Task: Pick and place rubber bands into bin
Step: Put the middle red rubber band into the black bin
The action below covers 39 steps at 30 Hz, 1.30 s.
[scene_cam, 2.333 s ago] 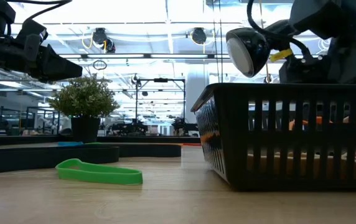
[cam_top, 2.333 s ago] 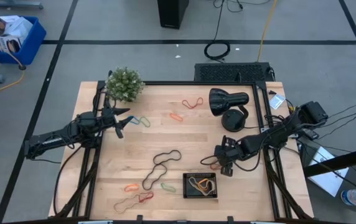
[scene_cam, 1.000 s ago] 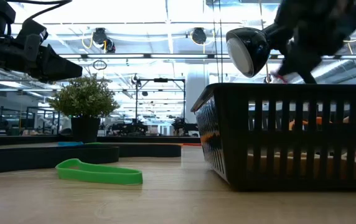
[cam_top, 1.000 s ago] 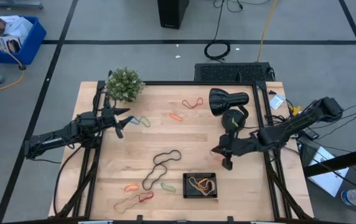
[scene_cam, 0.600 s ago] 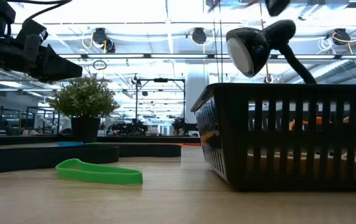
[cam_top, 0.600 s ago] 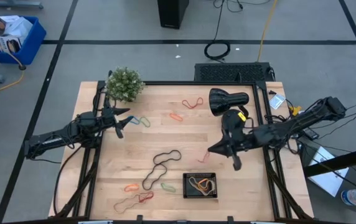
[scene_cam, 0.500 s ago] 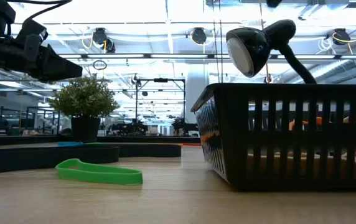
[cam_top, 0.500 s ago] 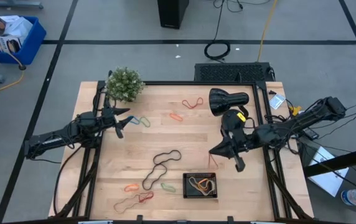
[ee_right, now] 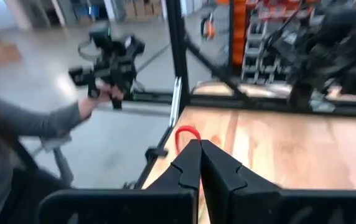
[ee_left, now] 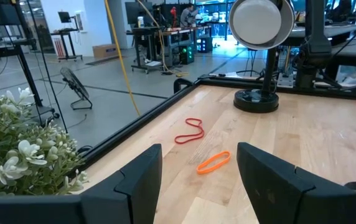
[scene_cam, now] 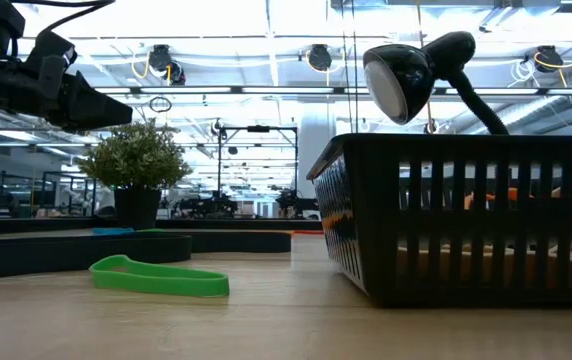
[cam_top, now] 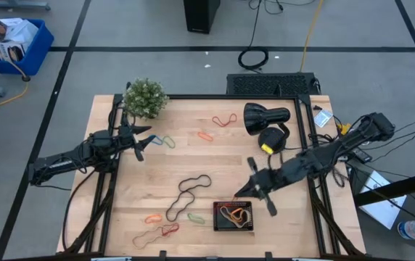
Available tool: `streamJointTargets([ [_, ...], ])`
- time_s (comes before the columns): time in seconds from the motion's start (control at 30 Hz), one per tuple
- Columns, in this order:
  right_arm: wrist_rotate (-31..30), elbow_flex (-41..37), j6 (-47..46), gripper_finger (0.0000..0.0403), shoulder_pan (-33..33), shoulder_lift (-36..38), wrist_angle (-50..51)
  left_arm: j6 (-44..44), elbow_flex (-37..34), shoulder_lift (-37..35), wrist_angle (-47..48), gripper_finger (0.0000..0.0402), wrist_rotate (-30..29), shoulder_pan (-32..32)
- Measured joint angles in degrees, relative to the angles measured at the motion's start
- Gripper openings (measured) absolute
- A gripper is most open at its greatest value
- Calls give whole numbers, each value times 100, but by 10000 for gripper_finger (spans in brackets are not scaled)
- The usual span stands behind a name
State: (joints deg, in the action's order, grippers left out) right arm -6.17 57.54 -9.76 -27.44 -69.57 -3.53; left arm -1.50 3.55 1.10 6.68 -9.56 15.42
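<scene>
The right pincer [cam_top: 242, 194] has its fingers pressed together on a thin red rubber band [ee_right: 187, 132], whose loop sticks up past the fingertips in the right wrist view. In the high view, right of centre and low in the frame, this pincer hovers just beside the upper right corner of the small shallow square black bin [cam_top: 233, 216], which already holds tan and orange bands. The right arm stretches from the right edge of the wooden bench [cam_top: 215, 156] diagonally down toward the bin. More loose bands, among them a long black loop [cam_top: 187, 194], lie left of the bin. The left pincer [cam_top: 141, 141] waits with fingers apart at the left of the frame, near a small green potted plant [cam_top: 145, 98].
</scene>
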Motion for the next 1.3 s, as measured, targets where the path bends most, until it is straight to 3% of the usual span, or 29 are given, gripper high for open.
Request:
streamJointTargets([
  [0.83, -130, 179, -518, 0, -468, -1923, 558, 24, -1, 1, -4, 216, 0, -1],
  [1.3, -151, -474, -1227, 0, -444, -2405, 530, 24, -2, 0, -4, 216, 0, 0],
])
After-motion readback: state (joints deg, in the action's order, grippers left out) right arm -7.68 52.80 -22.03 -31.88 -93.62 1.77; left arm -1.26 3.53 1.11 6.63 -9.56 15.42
